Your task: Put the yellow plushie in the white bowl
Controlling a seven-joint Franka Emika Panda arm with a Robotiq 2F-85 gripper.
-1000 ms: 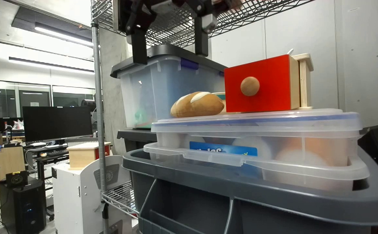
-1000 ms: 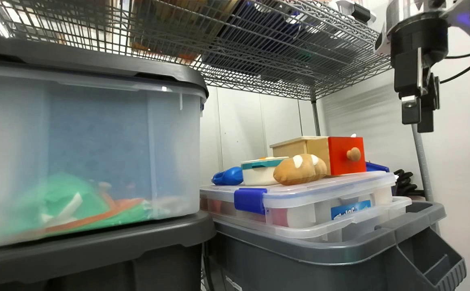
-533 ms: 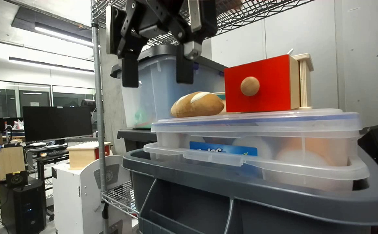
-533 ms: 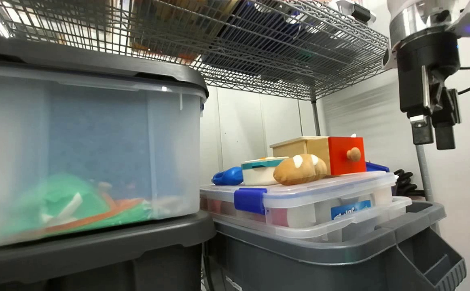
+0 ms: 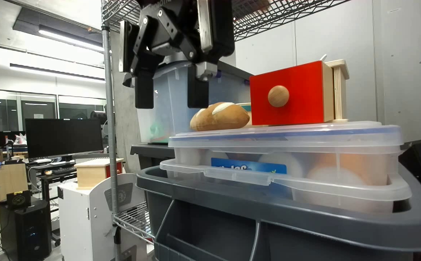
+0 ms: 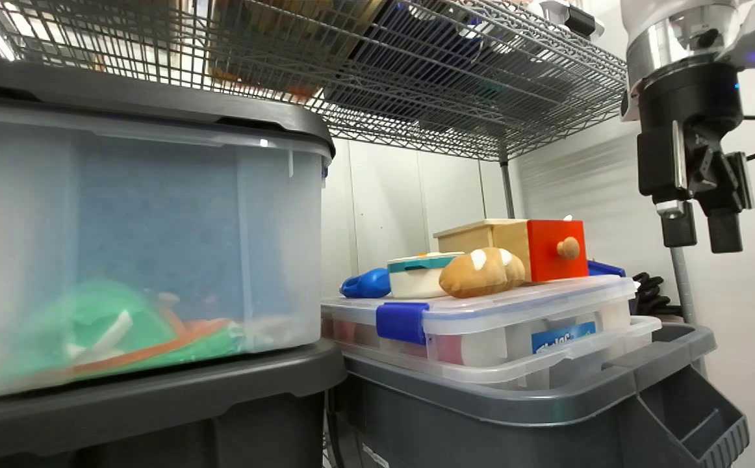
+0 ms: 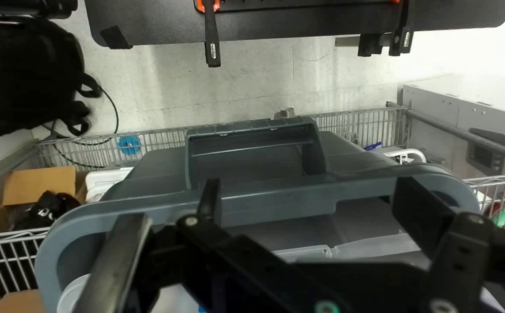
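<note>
No clearly yellow plushie and no white bowl show; a tan, bread-shaped plushie with white patches (image 5: pixel 220 117) lies on the clear lidded box in both exterior views (image 6: pixel 479 273). A cream container with a teal rim (image 6: pixel 416 278) sits behind it, mostly hidden in an exterior view (image 5: pixel 247 107). My gripper (image 5: pixel 171 101) is open and empty, pointing down. In an exterior view (image 6: pixel 702 240) it hangs apart from the plushie, to its right and higher up. In the wrist view its open fingers (image 7: pixel 307 191) frame the bin rim and box edge; the plushie is out of that view.
A red-fronted wooden drawer box (image 5: pixel 286 96) stands beside the plushie. The clear box (image 5: pixel 286 145) rests on a grey bin (image 5: pixel 290 203). A blue object (image 6: pixel 368 284) lies at the back. A wire shelf (image 6: pixel 351 71) hangs overhead. A large lidded tub (image 6: pixel 156 214) stands alongside.
My open gripper has come down. It has moved left in an exterior view and right in an exterior view. The plushie and boxes have not moved.
</note>
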